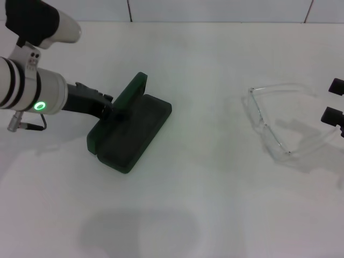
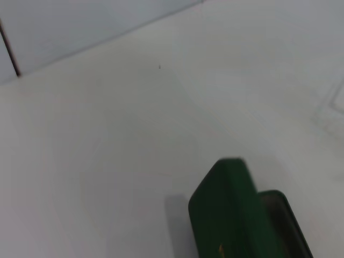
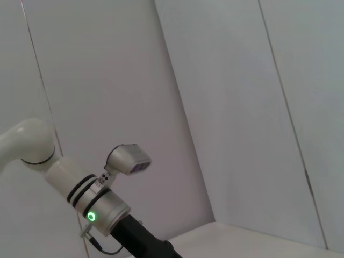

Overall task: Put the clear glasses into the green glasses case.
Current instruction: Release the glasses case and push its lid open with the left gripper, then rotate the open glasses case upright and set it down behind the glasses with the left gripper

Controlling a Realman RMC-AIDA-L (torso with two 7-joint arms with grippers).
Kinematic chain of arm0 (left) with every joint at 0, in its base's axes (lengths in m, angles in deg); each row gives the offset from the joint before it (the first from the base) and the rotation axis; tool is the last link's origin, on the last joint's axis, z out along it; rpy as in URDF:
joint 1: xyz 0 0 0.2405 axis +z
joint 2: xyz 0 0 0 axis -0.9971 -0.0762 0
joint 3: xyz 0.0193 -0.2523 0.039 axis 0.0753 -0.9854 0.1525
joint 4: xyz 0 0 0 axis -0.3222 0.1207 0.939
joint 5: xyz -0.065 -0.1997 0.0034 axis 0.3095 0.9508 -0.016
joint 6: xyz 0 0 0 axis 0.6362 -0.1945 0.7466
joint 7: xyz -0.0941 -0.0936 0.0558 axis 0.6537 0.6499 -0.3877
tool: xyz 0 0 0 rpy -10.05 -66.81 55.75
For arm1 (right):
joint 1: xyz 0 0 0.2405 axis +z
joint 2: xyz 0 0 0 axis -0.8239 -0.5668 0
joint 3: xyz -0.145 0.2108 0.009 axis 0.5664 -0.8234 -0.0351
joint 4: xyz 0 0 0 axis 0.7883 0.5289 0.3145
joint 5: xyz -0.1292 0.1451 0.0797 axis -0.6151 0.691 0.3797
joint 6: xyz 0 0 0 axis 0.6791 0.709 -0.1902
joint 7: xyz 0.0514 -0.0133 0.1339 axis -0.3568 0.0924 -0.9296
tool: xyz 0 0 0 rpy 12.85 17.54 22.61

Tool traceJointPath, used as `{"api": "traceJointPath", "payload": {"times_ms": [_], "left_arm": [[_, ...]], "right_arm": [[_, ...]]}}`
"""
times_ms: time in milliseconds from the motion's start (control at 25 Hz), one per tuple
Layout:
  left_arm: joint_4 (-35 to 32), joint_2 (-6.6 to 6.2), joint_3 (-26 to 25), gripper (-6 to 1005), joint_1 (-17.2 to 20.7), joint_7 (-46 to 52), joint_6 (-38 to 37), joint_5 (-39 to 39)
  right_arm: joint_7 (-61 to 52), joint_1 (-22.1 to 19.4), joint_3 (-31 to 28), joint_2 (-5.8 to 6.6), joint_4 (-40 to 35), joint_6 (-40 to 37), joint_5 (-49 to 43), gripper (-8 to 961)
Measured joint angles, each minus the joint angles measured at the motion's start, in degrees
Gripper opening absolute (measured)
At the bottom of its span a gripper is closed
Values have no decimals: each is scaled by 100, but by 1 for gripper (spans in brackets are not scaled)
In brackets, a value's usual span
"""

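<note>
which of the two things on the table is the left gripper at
The green glasses case, lid raised: the left gripper is at its hinged side. The clear glasses lie apart, over by the right gripper.

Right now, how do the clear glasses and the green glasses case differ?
The clear glasses are transparent, the green glasses case dark and opaque. The left claw is at the case's raised lid; the right claw hangs beside the glasses, apart from them. Both rest on the white table.

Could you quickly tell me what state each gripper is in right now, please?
Left gripper: at the green glasses case, at its raised lid; grip cannot be told.
Right gripper: open, beside the clear glasses, holding nothing.
</note>
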Motion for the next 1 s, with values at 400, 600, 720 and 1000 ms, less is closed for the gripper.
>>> {"api": "traceJointPath", "payload": {"times_ms": [400, 600, 720, 1000], "left_arm": [[-190, 2, 7, 406, 41, 25, -64, 1], [-208, 3, 12, 240, 41, 11, -103, 15], [-352, 2, 12, 223, 58, -2, -144, 28], [-1339, 3, 650, 196, 445, -584, -243, 427]], "right_arm": [[13, -14, -6, -14, 1, 0, -1, 817], [16, -14, -5, -12, 1, -1, -1, 817], [18, -14, -5, -11, 1, -1, -1, 816], [178, -113, -481, -11, 0, -22, 20, 816]]}}
